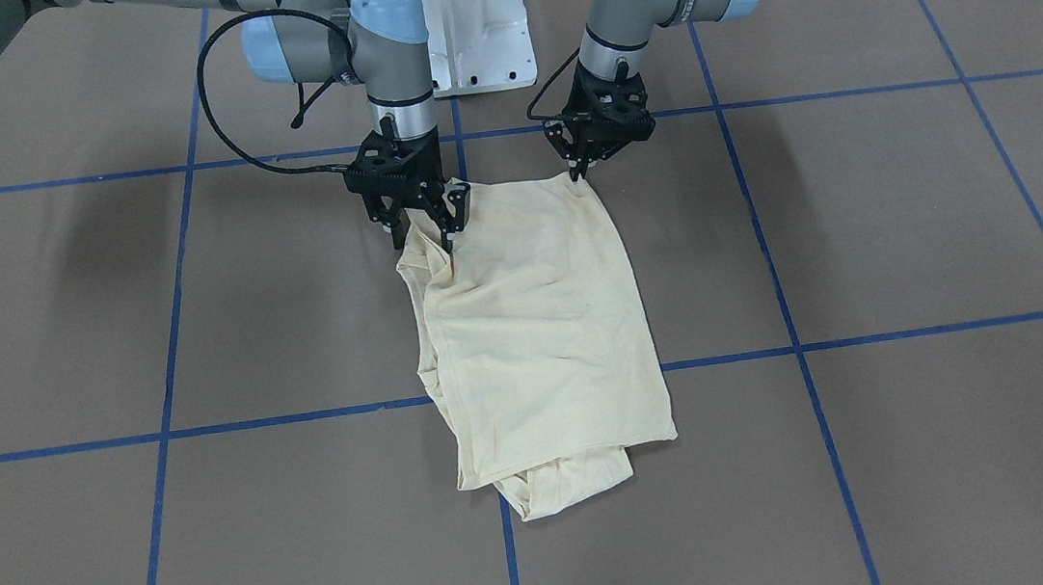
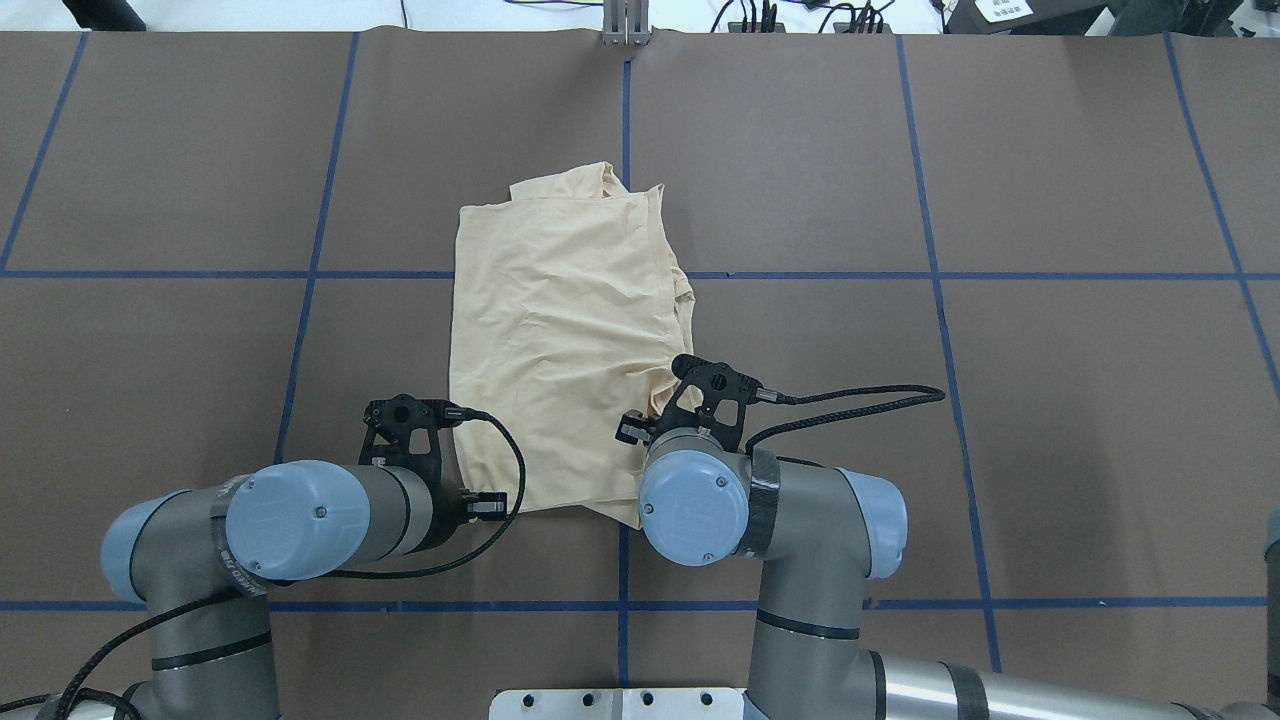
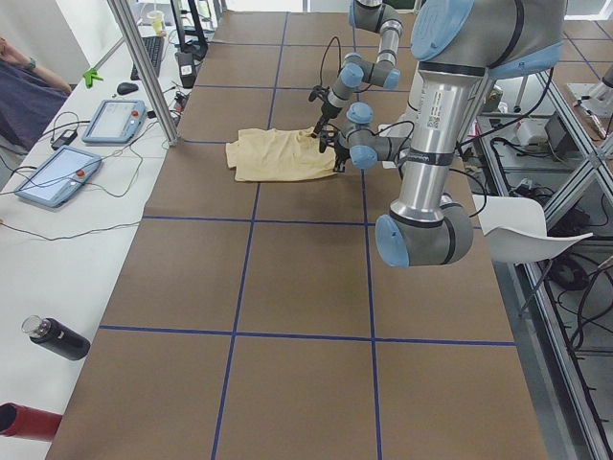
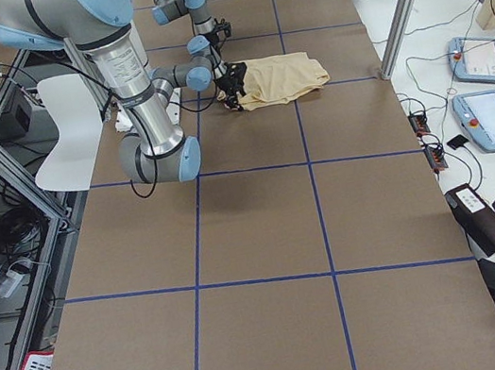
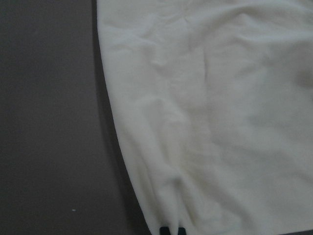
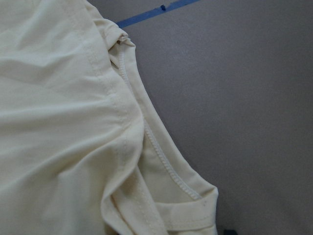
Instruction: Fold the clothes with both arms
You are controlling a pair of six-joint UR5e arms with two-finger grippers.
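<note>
shirt [image 1: 534,320]: folded-ish, mid-frame on the surface [image 1: 863,218]
left hand [image 1: 580,173]: pinching shirt's upper-right corner, front view
right hand [image 1: 451,218]: closing on the upper-left corner

My table [image 2: 1050,420] is brown, gridded with blue tape [image 2: 1000,603]. Across from me runs a white bench [image 3: 57,259] with two pendants [image 3: 57,176], a keyboard [image 3: 153,53] and a black bottle [image 3: 56,337]. On my side stands a white chair [image 4: 65,131]. The light is even.

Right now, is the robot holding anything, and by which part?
The shirt: the left gripper appears to pinch one corner of its edge nearest the robot; the right gripper is still closing on the other.
</note>
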